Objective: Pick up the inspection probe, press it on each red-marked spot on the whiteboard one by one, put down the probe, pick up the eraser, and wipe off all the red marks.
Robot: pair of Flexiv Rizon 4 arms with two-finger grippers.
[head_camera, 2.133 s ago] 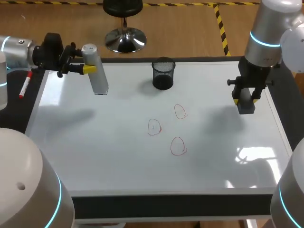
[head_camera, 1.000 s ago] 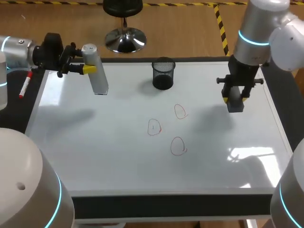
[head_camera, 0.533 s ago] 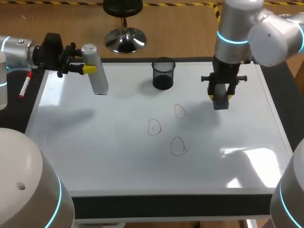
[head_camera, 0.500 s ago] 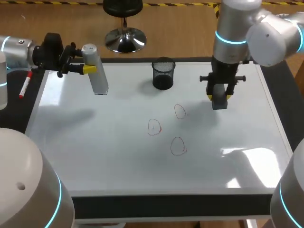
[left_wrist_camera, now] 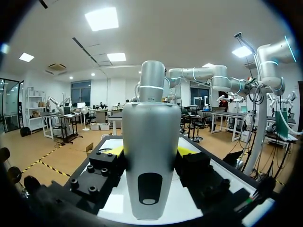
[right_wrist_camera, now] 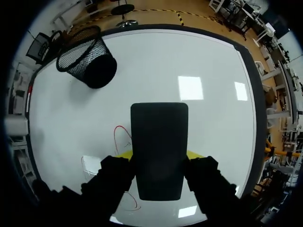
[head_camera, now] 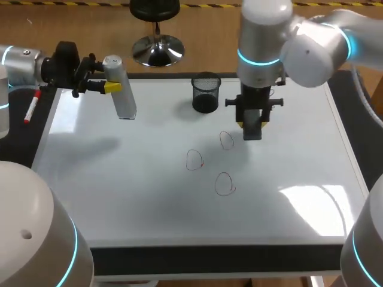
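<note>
The silver inspection probe stands upright over the whiteboard's far left corner, with my left gripper shut on it. In the left wrist view the probe fills the space between the yellow tips of the left gripper. My right gripper is shut on the dark eraser, held just right of the upper red mark. Two more red marks lie nearer the front. In the right wrist view the eraser sits between the right gripper's fingers, beside a red mark.
A black mesh cup stands at the back middle of the board, close behind the eraser; it shows as well in the right wrist view. A red marker pen lies off the board's left edge.
My right arm has carried the eraser leftward from the board's right side to beside the upper red mark. The left arm and probe have stayed put.
</note>
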